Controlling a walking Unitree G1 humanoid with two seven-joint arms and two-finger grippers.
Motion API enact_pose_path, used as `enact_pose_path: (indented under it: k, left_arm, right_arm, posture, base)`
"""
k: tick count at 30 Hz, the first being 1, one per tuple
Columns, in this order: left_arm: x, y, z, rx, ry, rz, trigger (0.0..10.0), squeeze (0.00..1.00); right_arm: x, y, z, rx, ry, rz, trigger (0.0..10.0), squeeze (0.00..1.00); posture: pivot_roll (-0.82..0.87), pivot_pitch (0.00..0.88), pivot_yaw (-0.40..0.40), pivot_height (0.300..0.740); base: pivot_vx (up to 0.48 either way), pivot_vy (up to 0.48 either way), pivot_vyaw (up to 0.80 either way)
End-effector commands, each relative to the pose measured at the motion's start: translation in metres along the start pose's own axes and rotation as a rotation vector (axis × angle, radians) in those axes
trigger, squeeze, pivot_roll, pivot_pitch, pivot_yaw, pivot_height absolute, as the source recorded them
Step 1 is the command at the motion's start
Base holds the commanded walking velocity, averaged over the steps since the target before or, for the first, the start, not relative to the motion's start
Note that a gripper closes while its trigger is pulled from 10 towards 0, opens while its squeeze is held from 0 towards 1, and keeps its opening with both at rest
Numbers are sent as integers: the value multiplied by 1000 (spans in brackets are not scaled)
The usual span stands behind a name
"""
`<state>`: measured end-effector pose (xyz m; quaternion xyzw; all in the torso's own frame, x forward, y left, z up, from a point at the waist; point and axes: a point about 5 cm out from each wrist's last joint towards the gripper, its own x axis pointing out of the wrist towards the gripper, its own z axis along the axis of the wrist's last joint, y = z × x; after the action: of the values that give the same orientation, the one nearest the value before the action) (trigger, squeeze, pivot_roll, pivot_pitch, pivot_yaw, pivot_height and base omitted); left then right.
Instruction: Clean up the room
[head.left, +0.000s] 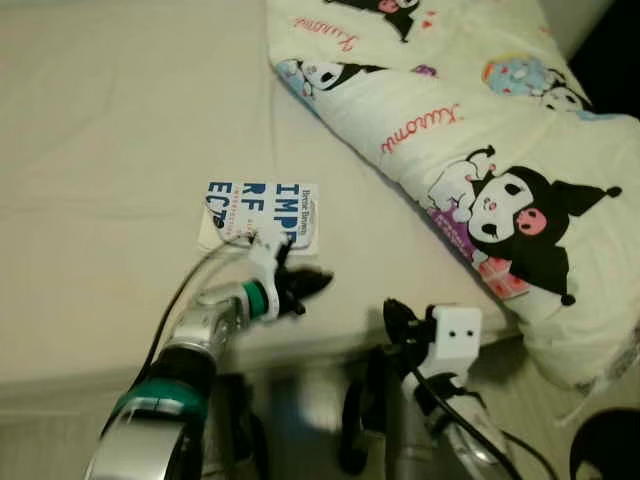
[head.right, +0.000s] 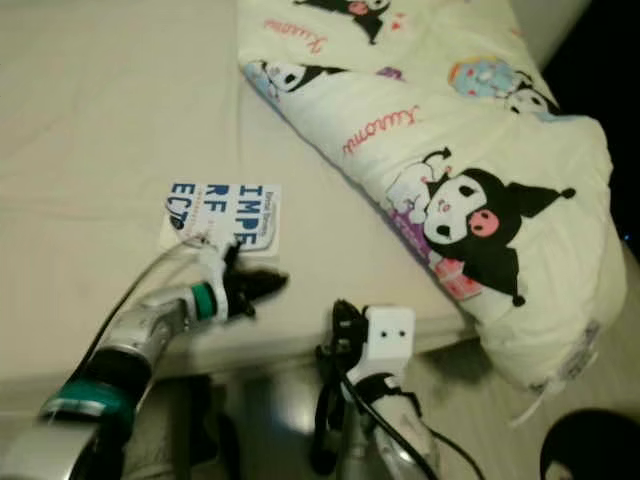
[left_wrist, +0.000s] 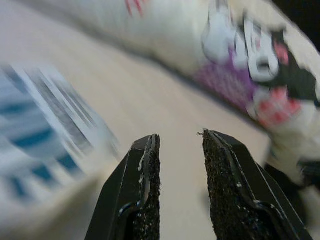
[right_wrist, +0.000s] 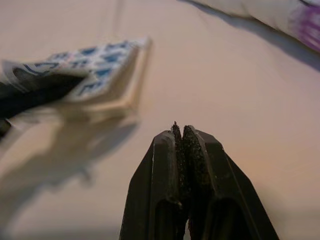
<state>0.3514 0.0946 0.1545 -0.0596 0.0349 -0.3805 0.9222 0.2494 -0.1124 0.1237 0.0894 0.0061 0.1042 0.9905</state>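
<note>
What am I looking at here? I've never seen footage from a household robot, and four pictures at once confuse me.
It is one moment seen by four cameras on a humanoid robot with two silver arms. The two wider pictures come from the two eyes in its head, looking down at a bed with a cream sheet. The other two come from cameras on its wrists, looking along each arm's two black fingers.

On the bed lies a book with a white cover and big blue letters. Beside it is a bulky duvet printed with cartoon characters, hanging over the bed's edge.

The left gripper is over the sheet just in front of the book, its fingers apart and holding nothing. The right gripper is low by the bed's edge, its fingers pressed together and also empty.
</note>
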Motion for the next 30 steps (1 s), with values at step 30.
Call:
enact_pose_path:
  k: [30]
  left_arm:
    - [-98,8,-45,107,91,641,10000,0]
  right_arm:
    - [63,-10,-27,-6,21,5,10000,0]
  posture:
    - [181,0,-64,660]
  base:
    - [0,0,0]
